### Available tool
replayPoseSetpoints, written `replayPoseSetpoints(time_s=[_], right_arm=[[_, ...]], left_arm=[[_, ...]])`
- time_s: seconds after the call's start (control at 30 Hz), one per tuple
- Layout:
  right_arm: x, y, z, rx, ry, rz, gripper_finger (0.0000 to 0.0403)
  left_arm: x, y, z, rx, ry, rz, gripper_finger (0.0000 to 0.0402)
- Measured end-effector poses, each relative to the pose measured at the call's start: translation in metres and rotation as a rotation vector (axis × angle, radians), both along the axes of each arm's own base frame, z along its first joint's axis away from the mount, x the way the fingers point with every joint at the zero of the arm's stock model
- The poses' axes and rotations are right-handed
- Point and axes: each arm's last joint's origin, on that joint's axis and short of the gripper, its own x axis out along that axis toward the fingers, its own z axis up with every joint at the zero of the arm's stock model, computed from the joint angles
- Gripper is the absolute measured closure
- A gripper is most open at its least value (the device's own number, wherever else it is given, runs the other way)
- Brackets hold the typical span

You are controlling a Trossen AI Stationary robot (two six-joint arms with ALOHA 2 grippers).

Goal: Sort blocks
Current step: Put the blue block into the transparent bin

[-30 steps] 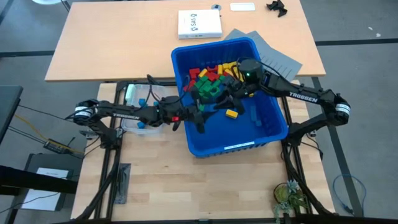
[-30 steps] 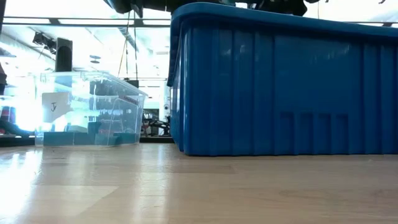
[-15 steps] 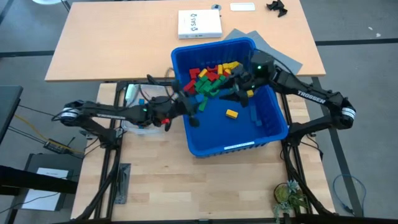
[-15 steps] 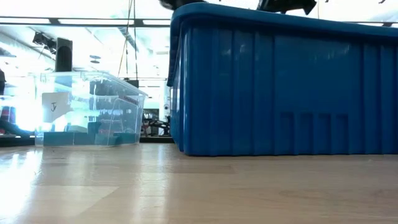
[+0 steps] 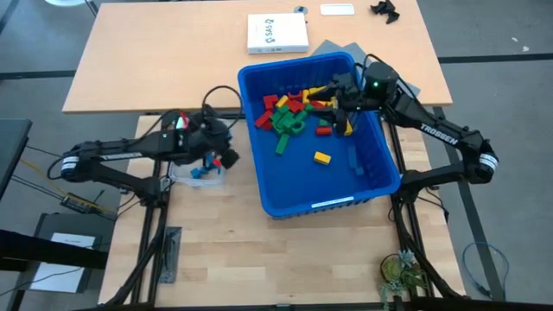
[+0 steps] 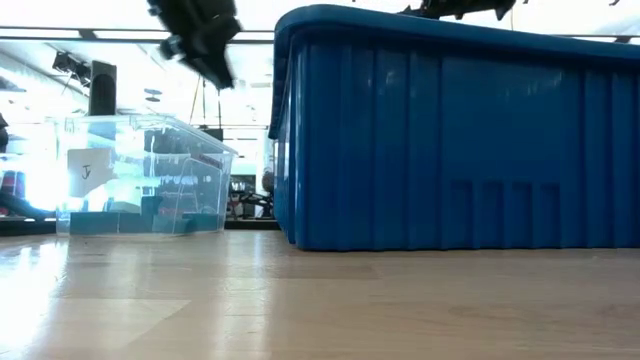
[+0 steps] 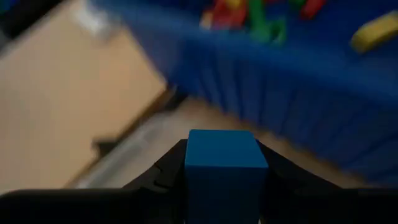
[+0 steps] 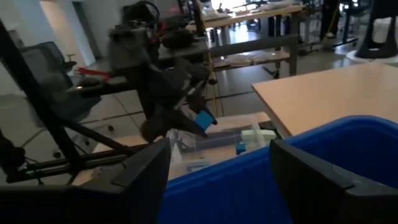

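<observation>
Overhead and wrist views of a two-arm sorting station. The left pincer [image 5: 226, 159] hangs above the small clear tub [image 5: 188, 173] beside the large blue bin [image 5: 378, 173], its fingers clenched on a blue block [image 7: 226, 163] — the left wrist view shows the block wedged squarely between the two dark fingers. A few small blocks already lie in the tub. The right pincer [image 5: 335, 111] reaches into the far part of the bin, over the heap of blocks [image 5: 289, 108] in red, yellow and green; its fingers [image 8: 140, 171] stand released, wide apart, with nothing between them. A single yellow block [image 5: 322, 158] lies apart on the bin floor, nearer the front wall. Bin and tub rest on the light wooden worktop [image 5: 285, 255]; a white box [image 5: 276, 34] sits on the farther worktop behind.
</observation>
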Motion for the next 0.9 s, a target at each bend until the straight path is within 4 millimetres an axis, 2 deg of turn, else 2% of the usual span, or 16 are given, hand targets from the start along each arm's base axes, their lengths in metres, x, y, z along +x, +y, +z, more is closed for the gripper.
replayPoseSetpoints(time_s=[0.23, 0.5, 0.67, 0.77, 0.9], right_arm=[[0.002, -0.003, 0.000, -0.012, -0.010, -0.044, 0.0129], [0.001, -0.003, -0.004, -0.054, 0.028, -0.054, 0.0137], [-0.004, -0.007, -0.025, -0.210, 0.286, -0.216, 0.0140], [-0.004, -0.015, -0.042, -0.331, 0.494, -0.320, 0.0144], [0.001, -0.033, -0.070, -0.368, 0.707, -0.334, 0.0154]], left_arm=[[-0.030, 0.008, -0.012, -0.142, 0.141, 0.184, 0.0253], [-0.029, 0.012, -0.011, -0.151, 0.086, 0.234, 0.0080], [-0.026, 0.013, -0.009, -0.139, 0.045, 0.235, 0.0030], [-0.025, 0.013, -0.008, -0.126, 0.035, 0.238, 0.0026], [-0.023, 0.014, -0.007, -0.110, 0.013, 0.244, 0.0025]])
